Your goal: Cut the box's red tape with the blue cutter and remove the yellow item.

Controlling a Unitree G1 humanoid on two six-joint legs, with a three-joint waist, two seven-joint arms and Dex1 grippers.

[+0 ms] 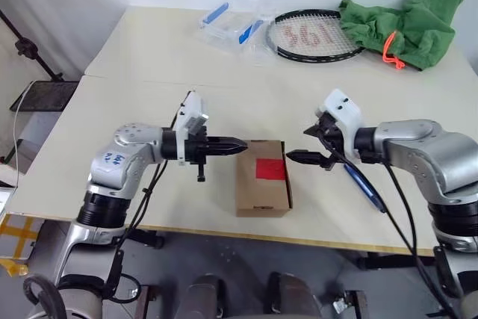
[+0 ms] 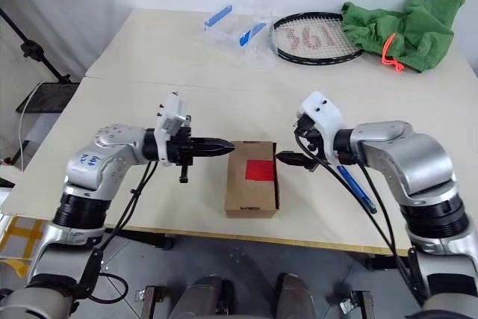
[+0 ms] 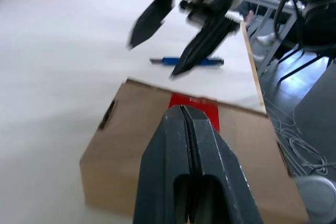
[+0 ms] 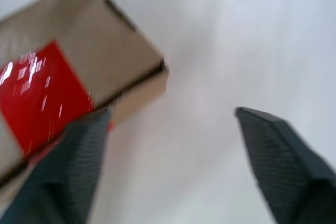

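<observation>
Jaws flanking box, untouched.

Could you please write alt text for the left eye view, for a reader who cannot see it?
A closed cardboard box sealed with red tape sits near the table's front edge between two tools: the left tool shut, the right tool open. A blue cutter lies right of the box.

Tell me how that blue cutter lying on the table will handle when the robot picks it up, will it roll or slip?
The blue cutter looks slim and flat-bodied, so it probably slides rather than rolls if nudged sideways. It lies flat on the smooth table, leaving little height to grip, so a claw may skid off it. It seems rigid and light.
</observation>
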